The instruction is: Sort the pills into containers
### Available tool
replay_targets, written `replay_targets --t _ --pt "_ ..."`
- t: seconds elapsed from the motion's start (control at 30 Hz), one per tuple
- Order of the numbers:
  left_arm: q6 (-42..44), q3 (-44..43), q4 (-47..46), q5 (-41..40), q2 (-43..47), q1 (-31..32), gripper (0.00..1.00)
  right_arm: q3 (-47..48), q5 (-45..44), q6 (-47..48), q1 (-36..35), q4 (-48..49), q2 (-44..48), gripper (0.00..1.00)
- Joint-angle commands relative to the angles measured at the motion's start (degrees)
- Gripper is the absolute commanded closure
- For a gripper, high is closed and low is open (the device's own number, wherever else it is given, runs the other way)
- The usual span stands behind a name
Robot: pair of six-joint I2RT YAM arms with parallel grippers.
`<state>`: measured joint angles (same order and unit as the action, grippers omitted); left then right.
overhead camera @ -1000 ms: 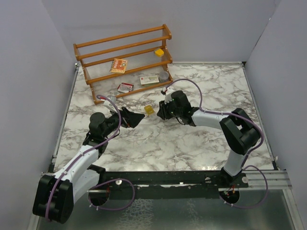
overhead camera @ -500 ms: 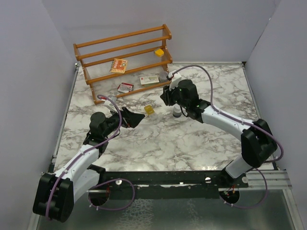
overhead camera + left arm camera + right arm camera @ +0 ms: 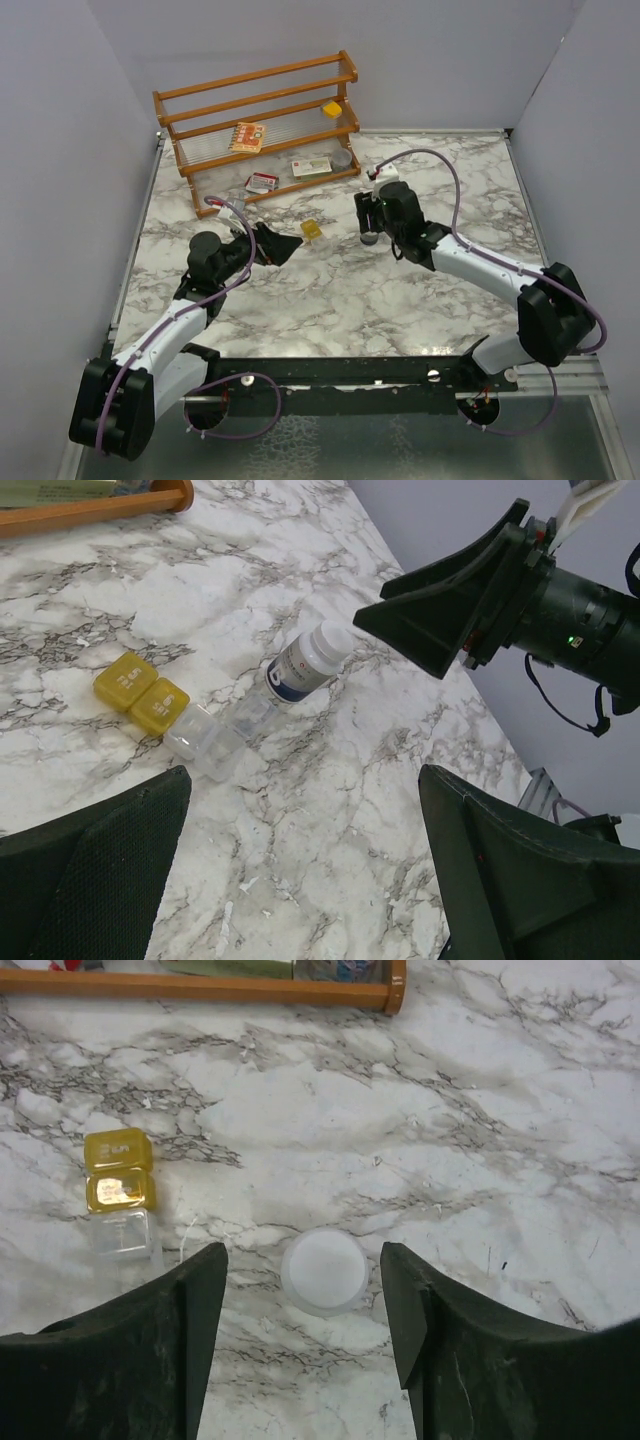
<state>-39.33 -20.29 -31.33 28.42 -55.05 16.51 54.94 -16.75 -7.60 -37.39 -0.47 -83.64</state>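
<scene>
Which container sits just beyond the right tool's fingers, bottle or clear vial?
The white-capped bottle, upright just beyond the open right tool, touching neither finger. The clear vial lies off to the side, next to two yellow boxes.

Marble table: bottle, vial, pills, wooden rack

On my left wrist feed, each of the two yellow pieces carries a raised mark on its top. I read it as a 5 or an S and cannot tell which. My right wrist feed shows such a mark only faintly. The bottle has a dark blue label with one large white character, perhaps a D, partly turned away. The boxes on the rack are printed, but too small for me to read.
</scene>
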Motion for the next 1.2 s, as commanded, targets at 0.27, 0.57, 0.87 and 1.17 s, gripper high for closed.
replay_targets --t 0.27,0.57,0.87,1.17 --pt "1.6 -0.8 -0.3 -0.4 -0.4 -0.3 0.01 -0.6 -2.4 -2.5 -0.1 1.9 -6.3 0.27" --pt "2.1 -1.0 -0.3 -0.2 -1.1 -0.3 0.01 -2.4 -2.5 -3.8 -0.1 3.2 -8.4 0.27" --pt "2.1 -1.1 -0.3 -0.5 -1.5 -0.3 0.01 -2.8 -4.1 -4.3 0.0 4.0 -10.9 0.28" --pt "1.9 -0.9 -0.3 -0.6 -1.5 -0.3 0.01 -3.6 -5.3 -5.3 -0.1 4.3 -11.2 0.34"
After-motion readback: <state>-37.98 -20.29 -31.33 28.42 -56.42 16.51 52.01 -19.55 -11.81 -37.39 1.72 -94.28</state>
